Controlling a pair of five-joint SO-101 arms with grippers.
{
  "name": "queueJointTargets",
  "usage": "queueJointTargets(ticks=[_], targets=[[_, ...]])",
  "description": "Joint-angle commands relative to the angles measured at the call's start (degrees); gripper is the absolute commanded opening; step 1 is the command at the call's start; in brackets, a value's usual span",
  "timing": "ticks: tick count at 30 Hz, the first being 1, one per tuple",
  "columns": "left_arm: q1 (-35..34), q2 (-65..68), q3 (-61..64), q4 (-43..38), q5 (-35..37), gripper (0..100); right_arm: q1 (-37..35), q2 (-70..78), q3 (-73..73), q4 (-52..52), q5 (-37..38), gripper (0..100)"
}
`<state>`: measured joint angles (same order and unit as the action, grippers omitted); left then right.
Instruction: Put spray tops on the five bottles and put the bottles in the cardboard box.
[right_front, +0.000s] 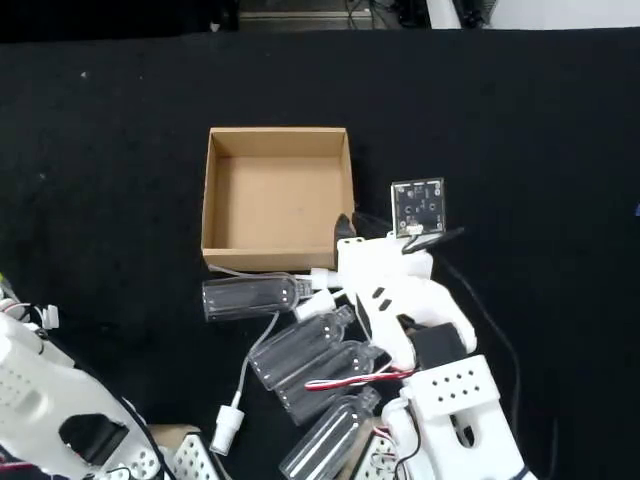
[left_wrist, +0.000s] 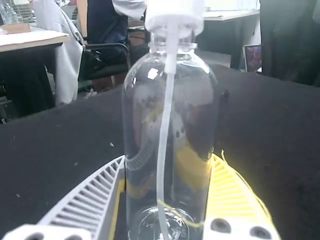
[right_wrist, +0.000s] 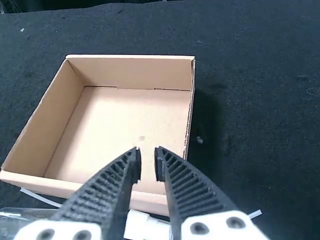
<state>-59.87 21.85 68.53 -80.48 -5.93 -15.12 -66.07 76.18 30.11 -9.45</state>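
My left gripper (left_wrist: 169, 160) is shut on a clear bottle (left_wrist: 170, 100) that has a white spray top (left_wrist: 172, 15) on its neck and a tube running down inside. In the high view the open cardboard box (right_front: 208, 200) has nothing in it, and my right gripper (right_front: 345, 232) hangs at its front right corner. The right gripper (right_wrist: 147, 152) is open by a narrow gap with nothing between its fingers, just above the box's near wall (right_wrist: 60, 185). A white spray top (right_wrist: 142, 222) lies below it. Several clear bottles (right_front: 300, 345) lie in a row in front of the box.
A loose spray top with its tube (right_front: 228, 420) lies on the black cloth left of the bottles. The bottle nearest the box (right_front: 250, 297) lies along its front wall. My left arm (right_front: 50, 410) fills the bottom left corner. Cables trail beside the right arm (right_front: 440, 360).
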Motion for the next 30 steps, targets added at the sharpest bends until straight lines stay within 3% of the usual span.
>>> queueJointTargets(ticks=[1, 10, 25, 30], targets=[[-1.4, 3.3, -4.3, -2.1, -0.6, 20, -1.1, -2.3, -0.2, -1.6, 0.3, 5.4], [-2.3, 10.2, -6.2, -2.2, -0.6, 25, -1.1, -2.3, -0.2, -1.6, 0.3, 5.4], [-2.5, 10.4, -3.3, -2.2, -0.6, 25, -1.1, -2.3, -0.2, -1.6, 0.1, 5.4], [-2.2, 11.7, 0.1, -11.4, -0.2, 25, -1.1, -2.3, -0.3, -1.5, 0.1, 5.4]])
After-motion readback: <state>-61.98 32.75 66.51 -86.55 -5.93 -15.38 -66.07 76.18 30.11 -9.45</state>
